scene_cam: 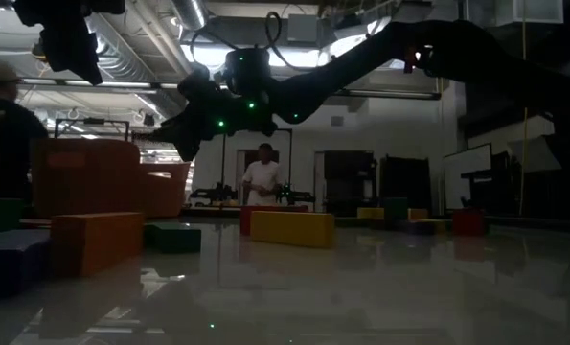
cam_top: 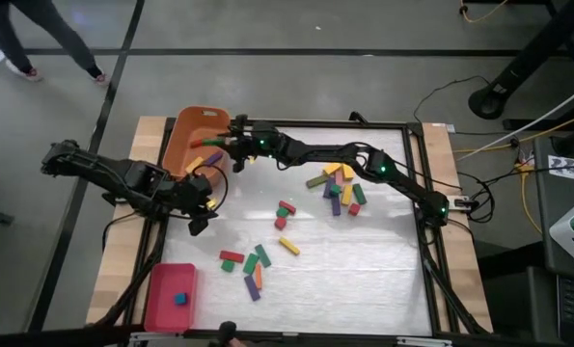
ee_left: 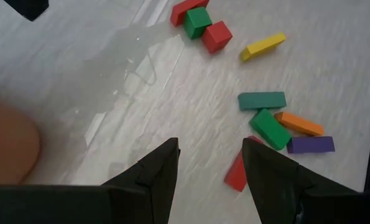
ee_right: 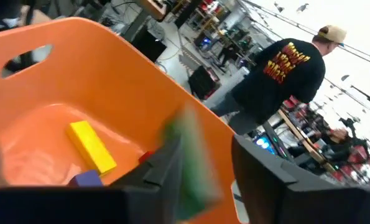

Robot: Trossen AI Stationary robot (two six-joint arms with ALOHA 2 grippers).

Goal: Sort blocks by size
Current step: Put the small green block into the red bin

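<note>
One green bar (ee_right: pixel 191 165) is slipping between our right claw's (cam_top: pixel 234 146) parting jaws over the orange tub (cam_top: pixel 192 135); we are holding steady while our left claw (ee_left: pixel 209 163) is gaping at nine o'clock.

Orange tub (ee_right: pixel 110 81) holds a yellow block (ee_right: pixel 92 147); a blurred green block (ee_right: pixel 191 165) sits between dark fingers. Table (cam_top: pixel 364 260) is pale white with wooden edges, carrying red, green, yellow, orange, purple and olive blocks (cam_top: pixel 340 188). Red tray (cam_top: pixel 166 306) holds one blue block (cam_top: pixel 180 299).
</note>
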